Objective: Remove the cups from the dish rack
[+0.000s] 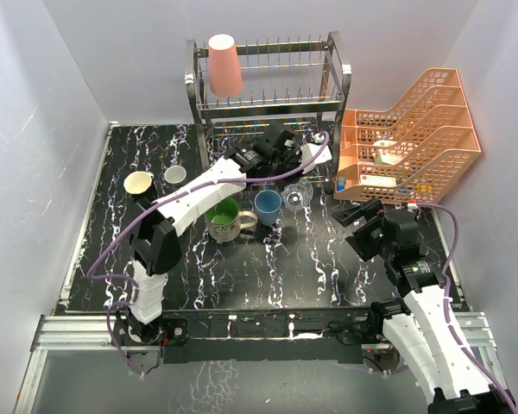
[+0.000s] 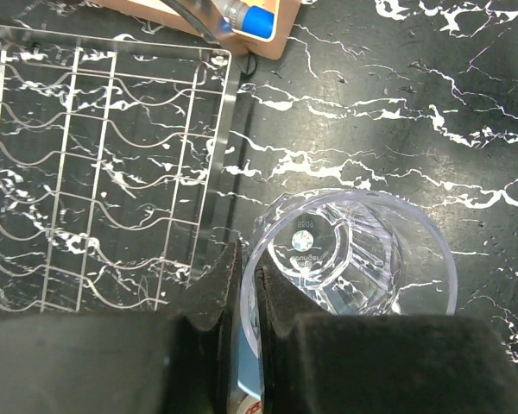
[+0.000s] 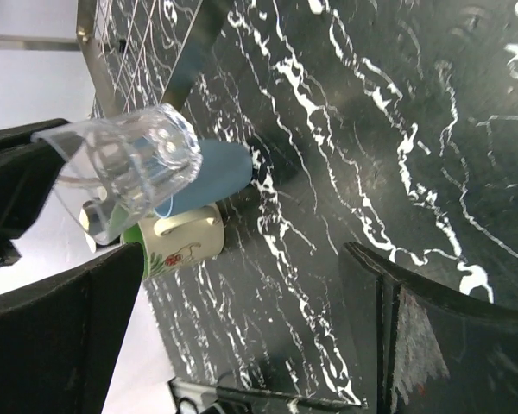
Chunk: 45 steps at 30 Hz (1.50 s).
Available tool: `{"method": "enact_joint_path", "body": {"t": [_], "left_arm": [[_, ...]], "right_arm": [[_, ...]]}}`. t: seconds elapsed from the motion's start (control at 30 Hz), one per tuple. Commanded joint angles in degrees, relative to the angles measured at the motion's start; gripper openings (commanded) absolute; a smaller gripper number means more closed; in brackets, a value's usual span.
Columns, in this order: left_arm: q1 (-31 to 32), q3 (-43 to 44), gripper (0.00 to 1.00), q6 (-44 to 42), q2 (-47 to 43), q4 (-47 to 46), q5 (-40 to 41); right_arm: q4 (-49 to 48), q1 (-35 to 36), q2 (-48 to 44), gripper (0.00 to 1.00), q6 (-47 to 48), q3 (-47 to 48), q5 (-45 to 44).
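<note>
The chrome dish rack [image 1: 268,95] stands at the back, with a salmon-pink tumbler [image 1: 224,65] upside down on its top tier. My left gripper [image 1: 291,175] is in front of the rack, shut on the rim of the clear glass [image 1: 298,197]. In the left wrist view the fingers [image 2: 209,289] pinch the glass wall [image 2: 354,250]. The light-blue tumbler [image 1: 268,205], cream mug [image 1: 224,220], black cup [image 1: 139,183] and grey cup [image 1: 174,175] stand on the table. My right gripper [image 1: 363,220] is open and empty; its view shows the glass [image 3: 125,164] held aloft. The brownish cup is out of view.
Orange lattice trays [image 1: 414,138] stand at the back right, close to the rack. The rack's bottom wire grid [image 2: 95,172] lies left of the held glass. White walls enclose the black marbled table [image 1: 276,267] on the left, back and right.
</note>
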State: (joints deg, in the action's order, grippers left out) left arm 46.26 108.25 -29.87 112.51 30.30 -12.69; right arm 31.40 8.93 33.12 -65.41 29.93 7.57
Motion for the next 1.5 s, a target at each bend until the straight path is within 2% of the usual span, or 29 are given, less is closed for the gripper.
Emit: {"method": "enact_joint_path", "body": {"t": [0.0, 0.2, 0.33, 0.63, 0.87, 1.0, 1.07, 1.23, 1.37, 1.43, 1.47], "left_arm": [[0.3, 4.7, 0.00, 2.4, 2.6, 3.1, -2.4], [0.4, 9.3, 0.00, 3.6, 8.7, 4.2, -3.0], [0.5, 8.8, 0.00, 4.2, 10.5, 4.2, -3.7], [0.3, 12.1, 0.00, 6.1, 14.5, 8.7, -2.4], [0.1, 12.7, 0.10, 6.4, 14.5, 11.2, -3.0], [0.0, 12.9, 0.12, 6.0, 15.1, 12.2, -3.4], [-0.1, 13.3, 0.18, 5.9, 15.4, 12.5, -3.7], [-0.3, 15.2, 0.39, 6.1, 15.9, 13.8, -5.2], [-0.4, 17.4, 0.57, 6.2, 16.0, 15.9, -6.1], [-0.3, 18.7, 0.72, 6.1, 15.7, 16.9, -6.4], [-0.3, 19.1, 0.75, 6.0, 15.6, 17.3, -6.4]], "right_arm": [[3.5, -0.2, 0.7, 0.98, 6.8, 6.4, -7.3], [3.8, -0.2, 2.4, 0.98, 10.1, 10.2, -9.7], [3.7, -0.3, 4.6, 0.98, 13.4, 13.7, -9.6], [3.0, -0.2, 12.6, 0.98, 21.5, 22.9, -6.4], [17.4, -0.2, 23.1, 0.98, 18.4, 31.9, -19.4], [18.6, -0.2, 24.2, 0.98, 20.3, 32.5, -23.1], [17.6, -0.2, 23.4, 0.98, 22.0, 31.9, -24.7], [14.3, -0.1, 19.7, 0.98, 27.6, 31.2, -27.4], [13.1, -0.2, 20.5, 0.98, 33.9, 31.1, -24.5], [13.0, -0.2, 22.5, 0.98, 36.4, 31.0, -21.6], [13.6, -0.1, 23.7, 0.98, 37.2, 31.4, -20.5]]}}
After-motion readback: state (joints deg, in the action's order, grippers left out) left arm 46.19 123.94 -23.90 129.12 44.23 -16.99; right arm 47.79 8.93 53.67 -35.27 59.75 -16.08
